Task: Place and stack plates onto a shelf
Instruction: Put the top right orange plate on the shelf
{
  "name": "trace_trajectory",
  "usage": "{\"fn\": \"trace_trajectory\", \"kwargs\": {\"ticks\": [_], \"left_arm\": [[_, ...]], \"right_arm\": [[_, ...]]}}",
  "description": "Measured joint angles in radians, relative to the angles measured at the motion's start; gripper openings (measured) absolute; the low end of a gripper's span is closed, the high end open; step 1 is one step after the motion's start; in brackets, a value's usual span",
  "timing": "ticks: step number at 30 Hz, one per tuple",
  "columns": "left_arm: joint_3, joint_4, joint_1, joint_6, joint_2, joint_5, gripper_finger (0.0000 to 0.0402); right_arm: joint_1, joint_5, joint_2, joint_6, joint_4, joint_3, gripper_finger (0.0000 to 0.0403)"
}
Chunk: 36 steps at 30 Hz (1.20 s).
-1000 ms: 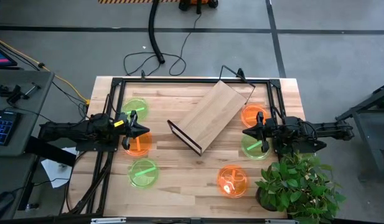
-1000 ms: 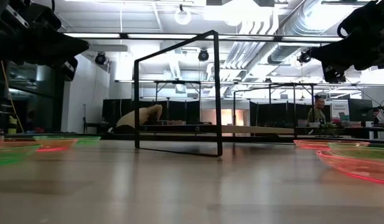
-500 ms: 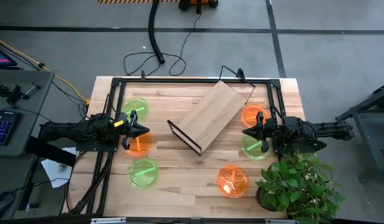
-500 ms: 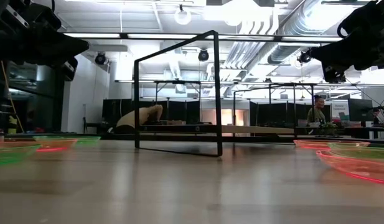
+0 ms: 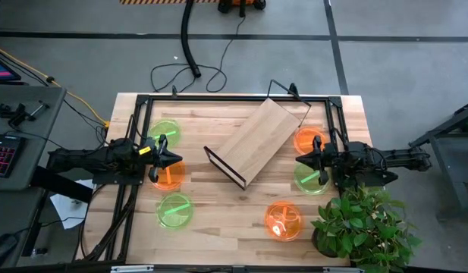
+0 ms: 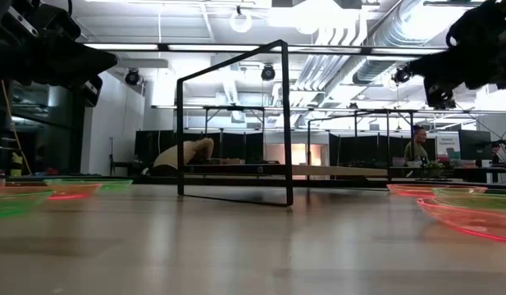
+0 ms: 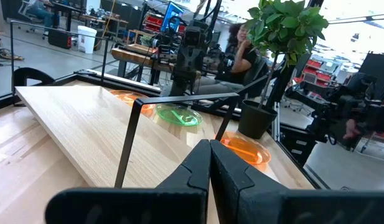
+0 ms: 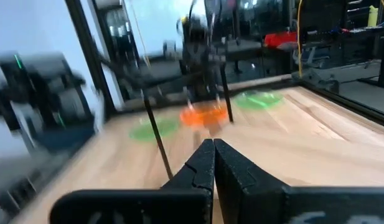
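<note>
Green plates [image 5: 174,210] x3, orange plates [image 5: 283,221] x3, 1 shelf [image 5: 255,141], 2 grippers

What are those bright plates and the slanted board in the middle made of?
The plates look like see-through glossy plastic: the wood shows through their neon green and orange. The shelf looks like pale, matte plywood with visible grain, on a thin black frame, probably metal wire.

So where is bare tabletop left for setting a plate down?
Bare wood lies between the shelf and the near green plate and orange plate. Crowded beside the left gripper and right gripper.
</note>
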Motion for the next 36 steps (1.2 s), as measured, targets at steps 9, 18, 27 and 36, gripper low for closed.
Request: {"fn": "trace_trajectory", "kwargs": {"ticks": [9,18,27,36], "left_arm": [[0.0,0.0,0.0,0.0,0.0,0.0,0.0],[0.0,0.0,0.0,0.0,0.0,0.0,0.0],[0.0,0.0,0.0,0.0,0.0,0.0,0.0],[0.0,0.0,0.0,0.0,0.0,0.0,0.0]], "right_arm": [[0.0,0.345,0.0,0.315,0.543,0.0,0.0],[0.0,0.591,0.117,0.428,0.561,0.034,0.0],[-0.001,0.805,0.483,0.321,0.197,0.359,0.0],[-0.074,0.908,0.614,0.791,-0.632,0.662,0.0]]}}
